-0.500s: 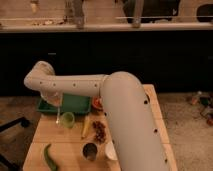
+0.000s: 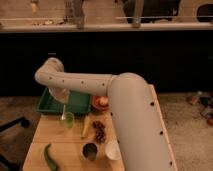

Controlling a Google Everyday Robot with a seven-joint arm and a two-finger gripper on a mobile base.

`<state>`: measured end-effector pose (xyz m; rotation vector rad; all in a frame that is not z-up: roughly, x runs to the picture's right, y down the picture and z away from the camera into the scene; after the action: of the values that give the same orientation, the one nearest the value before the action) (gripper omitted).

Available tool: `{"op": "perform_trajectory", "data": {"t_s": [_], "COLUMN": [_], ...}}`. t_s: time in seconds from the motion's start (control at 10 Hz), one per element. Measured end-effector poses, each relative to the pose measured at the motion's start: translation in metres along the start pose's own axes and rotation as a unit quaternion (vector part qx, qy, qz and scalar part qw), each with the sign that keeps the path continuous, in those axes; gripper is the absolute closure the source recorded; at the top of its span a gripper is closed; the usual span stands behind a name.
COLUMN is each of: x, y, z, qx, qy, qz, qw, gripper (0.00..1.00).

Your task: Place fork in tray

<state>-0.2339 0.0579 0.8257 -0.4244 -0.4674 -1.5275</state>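
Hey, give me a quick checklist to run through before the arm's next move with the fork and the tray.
1. Gripper above the tray: ok.
2. Fork upright just below the gripper: ok.
3. Fork's lower end over the tray, not the light-green cup at the tray's front rim: cannot tell.
4. Fork lying in the tray: not ok.
5. Orange bowl apart from the gripper: ok.
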Motion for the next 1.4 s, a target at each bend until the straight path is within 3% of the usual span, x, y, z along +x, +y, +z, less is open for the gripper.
{"op": "perform_trajectory", "data": {"t_s": [0.8,1.4], "x": [0.042,0.059], "y": [0.000,0.013], "z": [-0.006,0.015], "qx": [-0.016,-0.016], "qy": [-0.002,-0.015], "qz": [0.001,0.002], "qw": [0.9999,0.9998], "gripper": [1.00,1.00]}}
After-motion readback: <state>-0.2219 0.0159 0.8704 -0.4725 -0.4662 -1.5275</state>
